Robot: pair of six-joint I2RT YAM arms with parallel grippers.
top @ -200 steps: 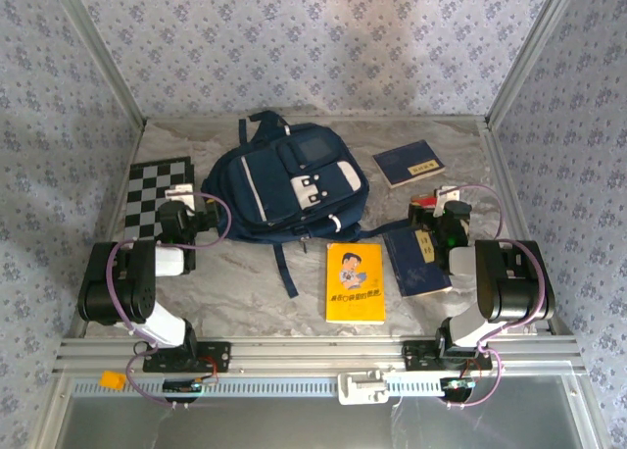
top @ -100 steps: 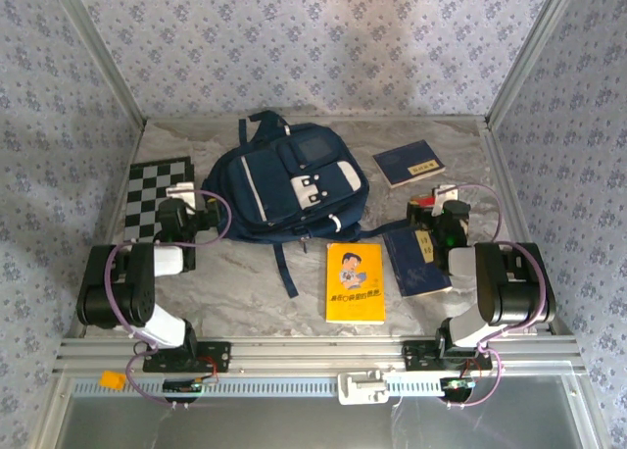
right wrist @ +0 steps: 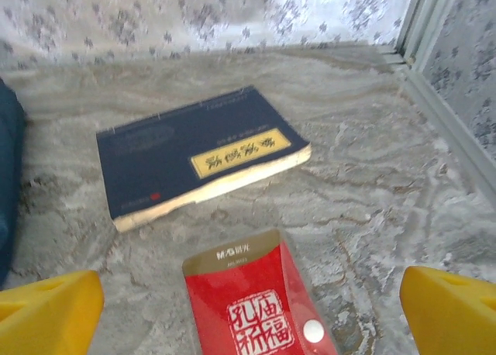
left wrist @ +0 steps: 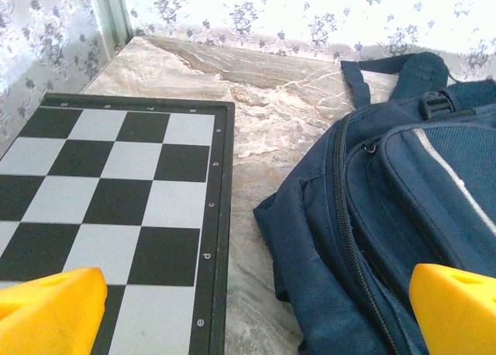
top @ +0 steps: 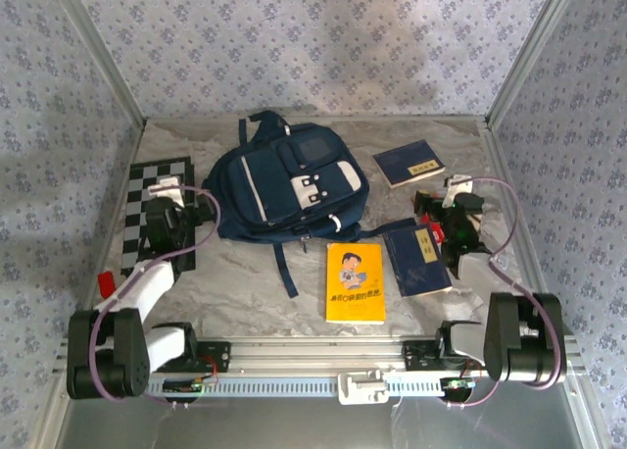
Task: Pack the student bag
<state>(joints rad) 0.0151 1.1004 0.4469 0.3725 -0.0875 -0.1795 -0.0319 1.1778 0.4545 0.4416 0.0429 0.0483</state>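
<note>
While both arms reach forward over the marble-patterned table (top: 245, 273), the navy backpack (top: 284, 179) lies flat in the middle of the far half. Its white-flapped pocket faces up, and a dark strap trails toward the near edge.

The left gripper (top: 174, 206) sits above the right part of a black-and-white chessboard (top: 142, 179), just beside the backpack's left side. In the left wrist view the chessboard fills the left, the backpack's zipped side fills the right, and a strip of bare table runs between them. The yellow fingertips (left wrist: 46, 308) show in the two bottom corners. The jaws stand wide apart with nothing between them.

The right gripper (top: 443, 212) is to the right of the backpack, between two dark blue books. The far blue book (top: 409, 163) lies near the back right corner. The near blue book (top: 416, 261) lies just beside a yellow book (top: 355, 282) with a cartoon cover. The right wrist view shows a flat red packet (right wrist: 252, 308) with a gold band lying on the table low between the yellow fingertips (right wrist: 46, 312), and the far blue book lies beyond it. These jaws are also spread wide and grip nothing.
</note>
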